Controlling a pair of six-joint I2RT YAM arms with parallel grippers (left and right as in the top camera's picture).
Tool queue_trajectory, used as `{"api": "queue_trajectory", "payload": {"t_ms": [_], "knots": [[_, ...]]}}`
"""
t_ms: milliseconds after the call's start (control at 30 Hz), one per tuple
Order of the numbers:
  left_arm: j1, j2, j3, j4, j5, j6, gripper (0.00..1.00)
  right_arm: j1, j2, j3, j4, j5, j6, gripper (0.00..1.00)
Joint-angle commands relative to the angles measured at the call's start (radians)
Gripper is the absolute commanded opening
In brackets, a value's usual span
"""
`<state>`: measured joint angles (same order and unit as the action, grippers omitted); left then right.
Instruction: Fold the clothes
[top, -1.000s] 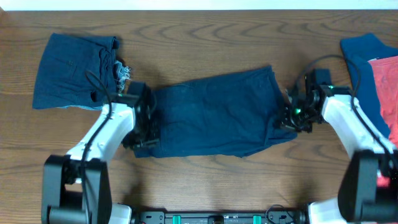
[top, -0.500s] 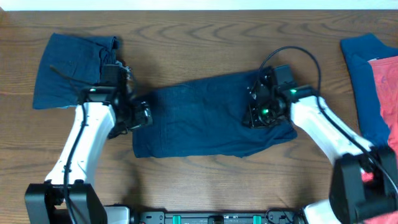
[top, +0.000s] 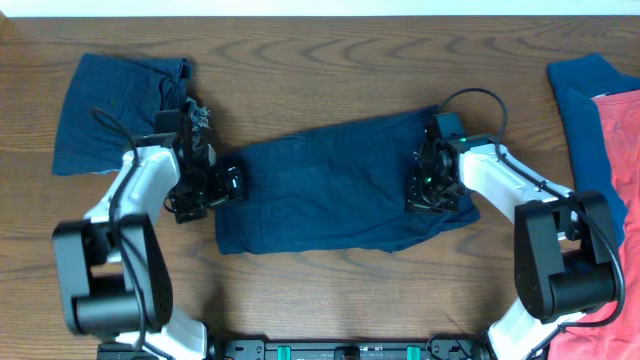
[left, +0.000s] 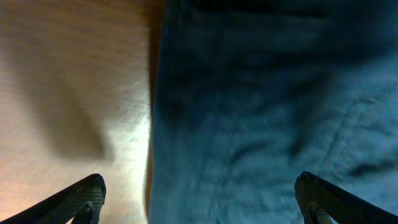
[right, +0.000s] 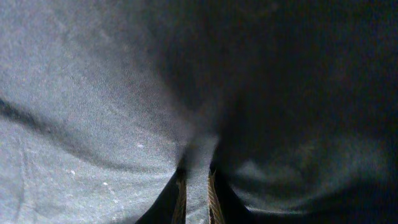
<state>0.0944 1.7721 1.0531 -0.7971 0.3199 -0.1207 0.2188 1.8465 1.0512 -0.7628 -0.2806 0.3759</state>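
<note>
Right wrist view shows the right gripper (right: 195, 202) with its fingertips (right: 180, 198) almost pressed together, pinching a thin ridge of the navy shorts (right: 112, 106) between them; cloth fills everything around them. The left gripper (left: 199, 202) has its fingers (left: 84, 191) spread wide and holds nothing. One finger hangs over the shorts' edge, the other over the bare wooden table (left: 68, 81). From overhead, the shorts lie between the two grippers as a rough flat rectangle, which I judge is not yet folded down compactly. Beyond the left gripper, on the side away from the shorts, a frayed-hem denim garment (top: 115, 110) lies squared up and looks finished. Well beyond the right gripper, a blue garment (top: 580, 100) and a coral-red garment (top: 622, 140) lie loose, apparently waiting. By that count the task seems less than half done.
</note>
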Motion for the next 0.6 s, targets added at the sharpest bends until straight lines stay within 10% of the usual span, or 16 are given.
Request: {"api": "queue_trajectory", "payload": {"t_ms": [0,433,567], "knots": [[0.003,0.068,-0.011,0.016,0.051,0.049,0.98,-0.033,0.05,-0.019,0.0,0.116,0.02,0.14],[-0.067,0.247,-0.011,0.076,0.299,0.092,0.8,-0.032,0.05,-0.019,0.023,0.115,0.005,0.14],[-0.111,0.261,-0.011,0.089,0.324,0.11,0.54,-0.032,0.05,-0.019,0.024,0.115,0.005,0.14]]}}
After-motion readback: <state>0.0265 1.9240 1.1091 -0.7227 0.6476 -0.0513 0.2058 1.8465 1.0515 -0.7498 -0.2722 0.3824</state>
